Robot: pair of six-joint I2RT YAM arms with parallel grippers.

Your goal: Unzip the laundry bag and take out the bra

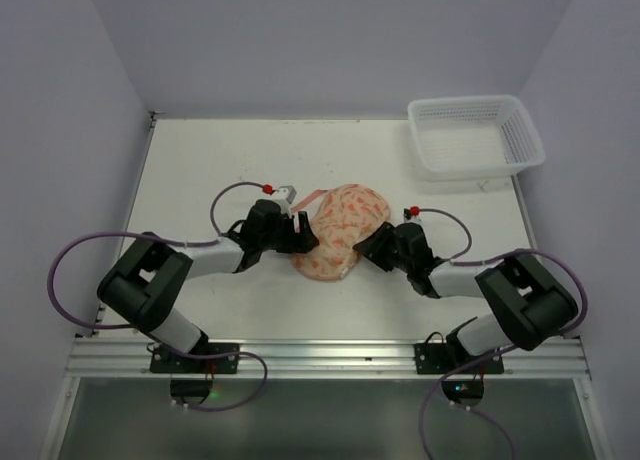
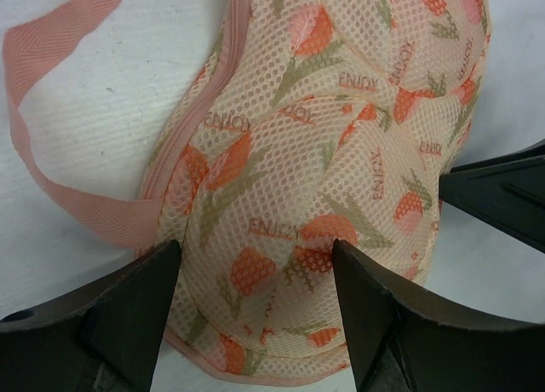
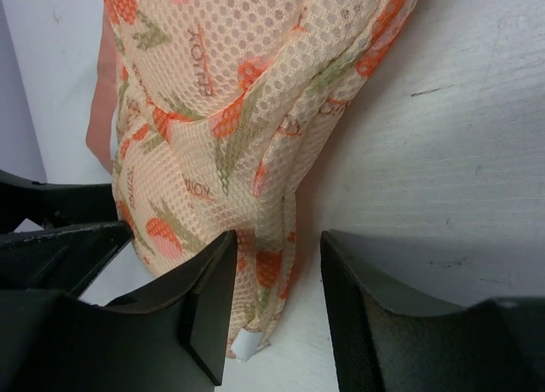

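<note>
The laundry bag [image 1: 340, 230], a domed honeycomb-mesh pouch with an orange floral print, is lying mid-table [image 1: 200, 165]. The left gripper [image 2: 255, 264] is straddling its pink-trimmed rim, spread wide. The right gripper [image 3: 277, 256] is narrowly bracketing its seamed edge.

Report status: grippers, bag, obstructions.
Left gripper open, straddling laundry bag. Right gripper open over its opposite edge. Looks zipped shut; bra unseen. Basket far back right, not interfering.

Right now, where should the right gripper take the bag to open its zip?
Probably the small white tab at the seam end of the bag: it sticks out free, between the fingers of the open right gripper. Come straight in along the seam.
</note>
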